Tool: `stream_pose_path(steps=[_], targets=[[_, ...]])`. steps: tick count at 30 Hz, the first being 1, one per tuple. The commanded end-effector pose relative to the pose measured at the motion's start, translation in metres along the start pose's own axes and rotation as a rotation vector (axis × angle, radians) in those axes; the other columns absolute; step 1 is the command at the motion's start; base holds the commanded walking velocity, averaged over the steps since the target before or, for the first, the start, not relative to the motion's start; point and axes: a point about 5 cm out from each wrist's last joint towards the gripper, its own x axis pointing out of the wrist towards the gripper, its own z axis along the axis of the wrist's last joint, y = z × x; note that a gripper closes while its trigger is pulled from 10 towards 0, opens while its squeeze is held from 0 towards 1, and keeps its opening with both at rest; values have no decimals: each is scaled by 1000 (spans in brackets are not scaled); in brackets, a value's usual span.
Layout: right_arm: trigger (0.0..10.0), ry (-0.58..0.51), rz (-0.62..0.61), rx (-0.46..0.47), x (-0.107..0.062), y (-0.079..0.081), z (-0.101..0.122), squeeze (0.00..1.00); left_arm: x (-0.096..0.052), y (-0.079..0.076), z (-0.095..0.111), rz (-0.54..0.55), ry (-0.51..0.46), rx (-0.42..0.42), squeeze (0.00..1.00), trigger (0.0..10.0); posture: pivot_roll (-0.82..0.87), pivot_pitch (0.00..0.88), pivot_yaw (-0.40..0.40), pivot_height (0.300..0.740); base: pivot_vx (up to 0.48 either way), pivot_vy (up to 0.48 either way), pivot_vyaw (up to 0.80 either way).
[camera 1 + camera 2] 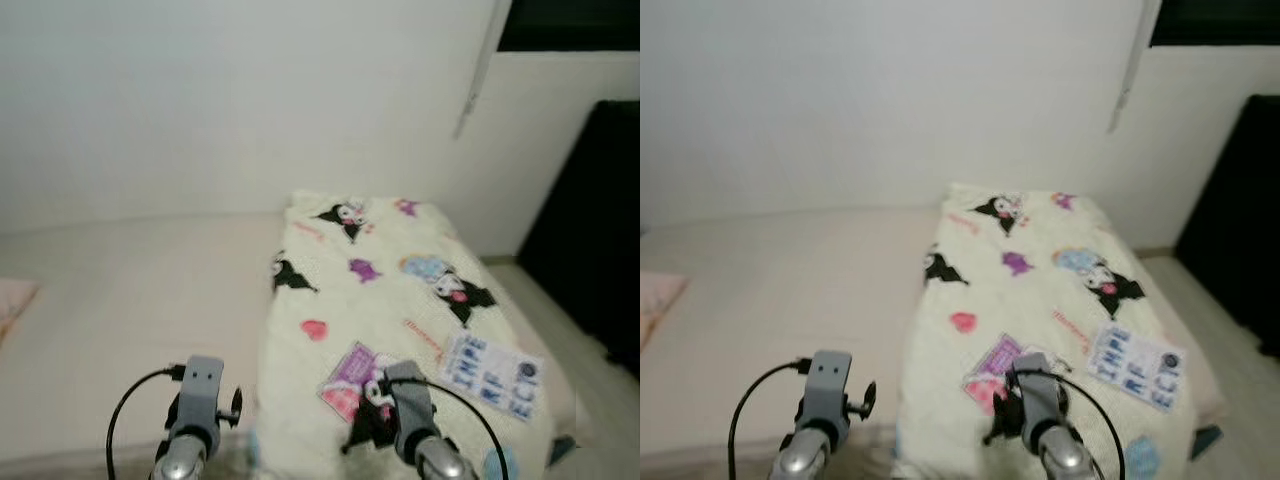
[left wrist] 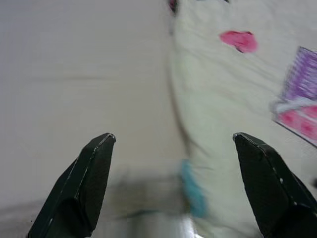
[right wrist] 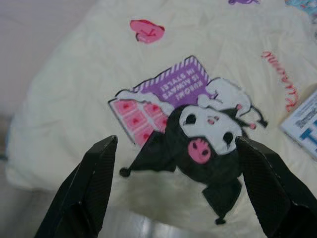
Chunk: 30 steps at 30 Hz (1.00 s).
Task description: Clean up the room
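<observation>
A cream blanket (image 1: 390,300) printed with cartoon figures, hearts and labels lies folded along the right part of a bed with a beige sheet (image 1: 130,300). My left arm (image 1: 195,410) is raised at the bed's near edge, and my left gripper (image 2: 173,136) stands open over the blanket's left edge where it meets the sheet. My right arm (image 1: 410,410) is over the blanket's near end. My right gripper (image 3: 177,140) hangs open above a black cartoon figure (image 3: 208,144) and a purple-and-pink print (image 3: 158,99). Neither gripper holds anything.
A pink pillow corner (image 1: 12,300) shows at the bed's far left. A white wall (image 1: 250,100) runs behind the bed. Dark furniture (image 1: 600,250) stands at the right, with a strip of floor (image 1: 560,320) between it and the bed.
</observation>
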Motion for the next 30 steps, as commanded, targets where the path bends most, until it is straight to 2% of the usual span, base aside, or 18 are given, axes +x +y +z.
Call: stream_pose_path(steps=[1,11,15,24,30], targets=[[10000,14,-8,7,-2,-3,-3,0,-1,0,-2,-1,12,-2,0,10000,-12,43,-31,740,0,-480,0],[10000,15,-10,12,-2,-3,-4,0,0,-3,-4,-41,49,15,0,10000,-9,46,-30,740,0,-432,0],[10000,12,-11,14,-2,-3,-4,0,0,-9,-6,-87,64,15,0,10000,-10,48,-25,740,0,424,0],[10000,11,-14,19,-2,-2,-4,0,2,-9,-4,-75,66,18,0,10000,-10,52,-23,740,0,477,0],[10000,11,-15,19,-2,-2,-4,0,2,-7,-2,-68,49,35,0,10000,-9,54,-24,740,0,0,0]])
